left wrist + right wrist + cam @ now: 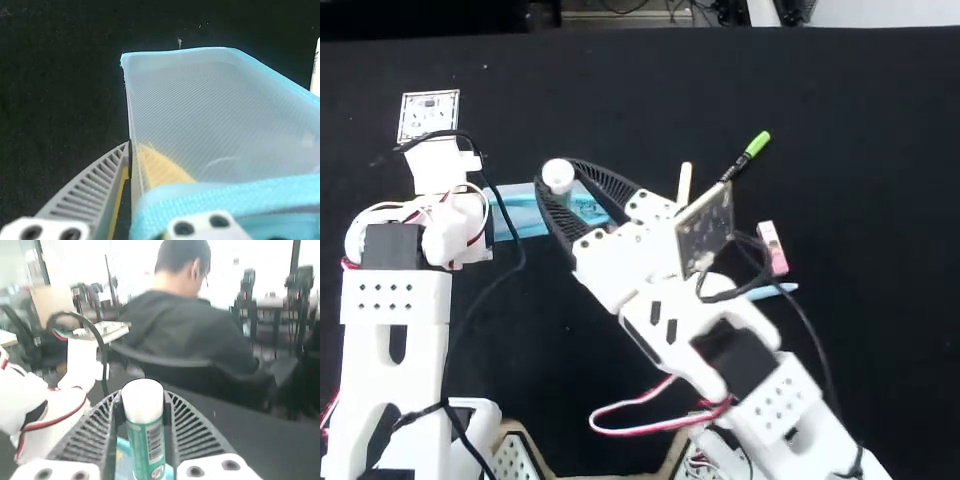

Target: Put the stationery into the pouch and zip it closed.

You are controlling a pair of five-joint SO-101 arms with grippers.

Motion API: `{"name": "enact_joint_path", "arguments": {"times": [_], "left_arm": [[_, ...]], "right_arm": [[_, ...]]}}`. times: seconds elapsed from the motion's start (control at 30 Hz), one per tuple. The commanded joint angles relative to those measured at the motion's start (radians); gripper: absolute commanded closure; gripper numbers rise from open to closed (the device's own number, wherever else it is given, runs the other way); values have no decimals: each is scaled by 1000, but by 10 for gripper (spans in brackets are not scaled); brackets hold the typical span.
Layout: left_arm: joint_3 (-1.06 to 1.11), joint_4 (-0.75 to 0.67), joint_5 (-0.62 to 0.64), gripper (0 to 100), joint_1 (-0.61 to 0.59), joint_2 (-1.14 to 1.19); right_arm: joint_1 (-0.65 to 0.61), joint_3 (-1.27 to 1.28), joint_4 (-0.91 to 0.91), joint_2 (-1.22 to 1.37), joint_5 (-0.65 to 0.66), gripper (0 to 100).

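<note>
right wrist view: my right tool point(143, 407) is clamped on an upright glue stick point(148, 450), white cap up. in the high view it sits over one end of the pouch point(516, 212) on the black bench point(840, 120). my left tool point(135, 160) pinches the pouch's blue-trimmed edge

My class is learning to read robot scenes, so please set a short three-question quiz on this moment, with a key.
1. True or false: the right gripper is shut on the glue stick.
2. What does the left gripper hold? A the pouch; B the green-tipped pen; C the wooden stick.
3. Is the pink eraser in the pouch or on the table?
Key: 1 true; 2 A; 3 on the table.
</note>
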Motion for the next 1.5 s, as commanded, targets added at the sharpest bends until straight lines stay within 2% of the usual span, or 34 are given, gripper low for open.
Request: {"name": "enact_joint_path", "arguments": {"times": [0.0,0.17,0.73,0.87,0.93,1.07,1.2,1.33,1.47], "left_arm": [[38,3,9,970,7,14],[38,3,9,970,7,14],[38,5,9,970,7,14],[38,5,9,970,7,14],[38,5,9,970,5,14],[38,5,9,970,5,14],[38,5,9,970,5,14],[38,5,9,970,4,14],[38,3,9,970,4,14]], "right_arm": [[-11,117,-330,-15,-2,987],[-11,211,-474,-7,-2,987],[-11,349,-471,-7,-2,982],[-48,343,-457,-7,-5,867],[-81,320,-376,-12,-3,832],[-100,189,-158,-13,-3,845],[-43,10,37,-15,-3,843],[118,-208,325,-16,-8,846],[411,-337,566,-10,-9,846]]}}
